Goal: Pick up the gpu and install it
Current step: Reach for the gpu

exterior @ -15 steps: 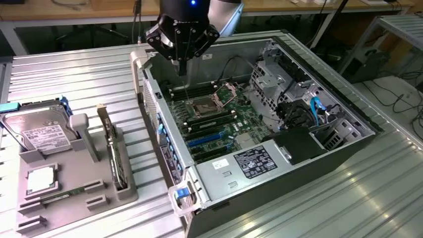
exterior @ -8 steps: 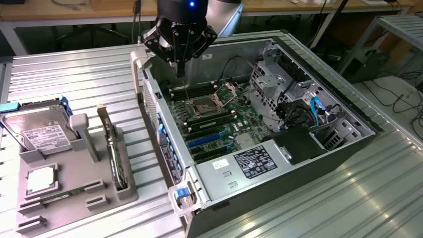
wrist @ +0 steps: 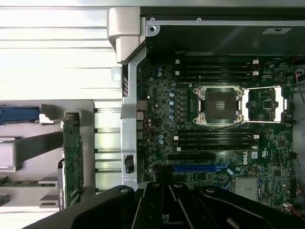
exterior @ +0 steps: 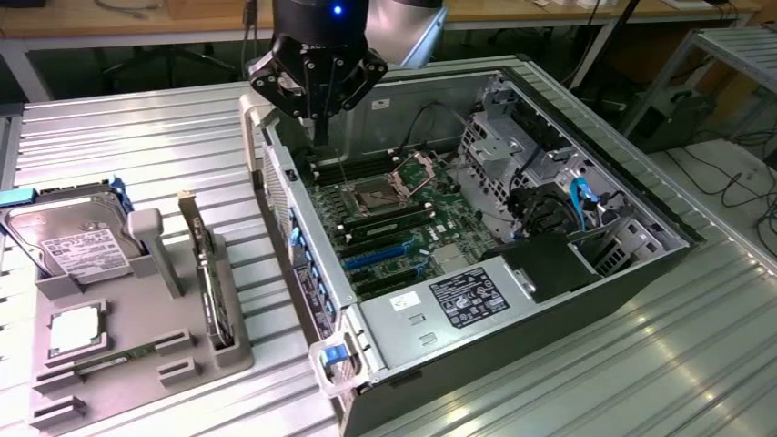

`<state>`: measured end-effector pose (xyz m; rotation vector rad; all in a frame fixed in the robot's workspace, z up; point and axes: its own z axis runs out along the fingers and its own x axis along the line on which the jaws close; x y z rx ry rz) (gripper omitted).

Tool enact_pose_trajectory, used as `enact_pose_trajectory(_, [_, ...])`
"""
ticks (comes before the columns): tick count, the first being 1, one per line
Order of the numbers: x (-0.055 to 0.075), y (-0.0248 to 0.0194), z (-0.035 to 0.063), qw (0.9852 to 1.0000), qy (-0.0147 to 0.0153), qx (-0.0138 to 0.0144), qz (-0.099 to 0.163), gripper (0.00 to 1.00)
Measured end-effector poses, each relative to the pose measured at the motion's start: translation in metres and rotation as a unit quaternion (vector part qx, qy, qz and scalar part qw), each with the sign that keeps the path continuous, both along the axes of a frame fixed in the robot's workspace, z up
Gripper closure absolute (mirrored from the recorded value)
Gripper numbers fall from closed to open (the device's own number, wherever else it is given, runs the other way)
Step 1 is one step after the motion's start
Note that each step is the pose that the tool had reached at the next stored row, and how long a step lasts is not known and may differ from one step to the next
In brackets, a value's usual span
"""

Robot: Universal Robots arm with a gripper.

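Step in hand, as I read it: pre-pick. The gpu [exterior: 214, 289] is not lifted. It stands on edge in a slot of the tray [exterior: 122, 387], lower left of the exterior frame, on the tray side nearest the case [exterior: 282, 214]. The wrist view has the gpu [wrist: 72, 157] edge-on, so I can't see the fan.

The claw [exterior: 323, 127] is upper centre of the exterior frame, hanging over the case's upper-left corner above the board [exterior: 401, 223]. Its jaws look drawn together with nothing between them. It is well apart from the gpu.

Next move, my judgement:
- The claw has to get from over the case to over the tray.
- It needs to open enough for a thin card, then come down square on the top edge.
- The pull should be straight up so the card clears its slot without binding. The card is tall and thin, so a skewed grip would likely let it pivot.
- For the install, the card edge must line up with one of the blue slots [exterior: 377, 259]. I can't tell which.

Surface:
- The table [exterior: 134, 137] is pale ribbed metal, with glare at lower right.
- The tray also holds a drive [exterior: 75, 246], a cpu [exterior: 75, 330] and a memory stick [exterior: 116, 358].
- The case lies on its side, open. The psu [exterior: 468, 296] is at lower centre and the socket [wrist: 219, 105] has its lid up.

Room:
- Wooden benches [exterior: 534, 11] run along the top edge.
- A metal rack [exterior: 729, 45] sits upper right.
- Cables [exterior: 741, 182] lie on the floor at right.
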<state>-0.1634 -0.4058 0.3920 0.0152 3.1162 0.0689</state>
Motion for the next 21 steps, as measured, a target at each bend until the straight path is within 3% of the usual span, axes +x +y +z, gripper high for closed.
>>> enact_pose_trajectory(21, [-0.027, -0.0029, -0.0011, 1.0, 0.0002, 0.0, 0.004, 0.89])
